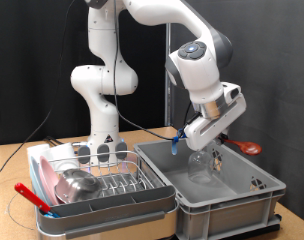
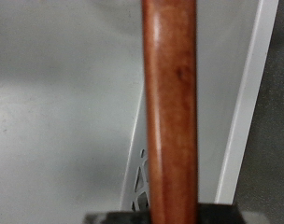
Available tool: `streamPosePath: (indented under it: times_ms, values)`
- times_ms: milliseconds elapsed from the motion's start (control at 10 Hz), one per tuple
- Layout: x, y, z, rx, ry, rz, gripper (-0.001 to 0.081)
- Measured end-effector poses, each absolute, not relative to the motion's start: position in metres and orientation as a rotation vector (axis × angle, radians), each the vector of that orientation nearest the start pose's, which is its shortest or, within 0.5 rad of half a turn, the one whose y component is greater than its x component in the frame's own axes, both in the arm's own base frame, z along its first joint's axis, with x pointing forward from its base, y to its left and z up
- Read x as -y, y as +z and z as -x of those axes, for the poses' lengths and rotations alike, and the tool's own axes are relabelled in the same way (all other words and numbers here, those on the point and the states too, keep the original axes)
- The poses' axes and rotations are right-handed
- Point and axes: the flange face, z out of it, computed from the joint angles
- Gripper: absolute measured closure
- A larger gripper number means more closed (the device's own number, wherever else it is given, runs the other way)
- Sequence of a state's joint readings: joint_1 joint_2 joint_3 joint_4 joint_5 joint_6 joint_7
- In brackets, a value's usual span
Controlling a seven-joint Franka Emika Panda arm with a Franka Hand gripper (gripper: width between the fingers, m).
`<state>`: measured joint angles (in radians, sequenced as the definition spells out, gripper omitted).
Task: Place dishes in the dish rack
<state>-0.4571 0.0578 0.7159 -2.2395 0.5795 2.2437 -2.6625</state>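
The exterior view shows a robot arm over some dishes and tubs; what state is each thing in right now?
Gripper: over the grey plastic tub, shut on the red long-handled utensil.
Red long-handled utensil: lifted, sticking out sideways over the tub.
Clear drinking glass: standing in the grey plastic tub.
Shiny steel bowl: resting in the chrome wire dish rack.
Round pink plate: leaning in the rack.

This looks like a robot lab, not a home kitchen: a big white robot arm (image 1: pixel 112 70) stands on a wooden table (image 1: pixel 4 165) with black curtains (image 1: pixel 32 60) behind it and cables hanging near the gripper (image 1: pixel 214 150).
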Motion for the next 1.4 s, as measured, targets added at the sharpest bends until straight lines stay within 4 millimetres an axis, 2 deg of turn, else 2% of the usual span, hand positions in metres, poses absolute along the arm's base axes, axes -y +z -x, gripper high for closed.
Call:
streamPosePath:
  times_ms: [100, 300, 500, 600, 800, 900, 1000, 1100, 1200, 1400]
  values:
    - [-0.149, 0.349, -0.508, -3.08, 0.706, -1.025, 0.072]
    - [-0.154, 0.33, -0.493, -3.218, 0.788, -1.177, 0.072]
    - [-0.145, 0.315, -0.483, -3.305, 1.04, -1.376, 0.072]
    - [-0.137, 0.316, -0.479, -3.321, 1.191, -1.474, 0.072]
    - [-0.12, 0.331, -0.473, -3.324, 1.545, -1.602, 0.072]
    - [-0.12, 0.327, -0.473, -3.338, 1.453, -1.612, 0.072]
    - [-0.124, 0.325, -0.469, -3.372, 1.403, -1.718, 0.072]
    - [-0.127, 0.324, -0.468, -3.377, 1.418, -1.904, 0.072]
    - [-0.125, 0.322, -0.474, -3.308, 1.541, -2.087, 0.072]
    - [-0.109, 0.328, -0.495, -3.078, 1.925, -2.37, 0.072]
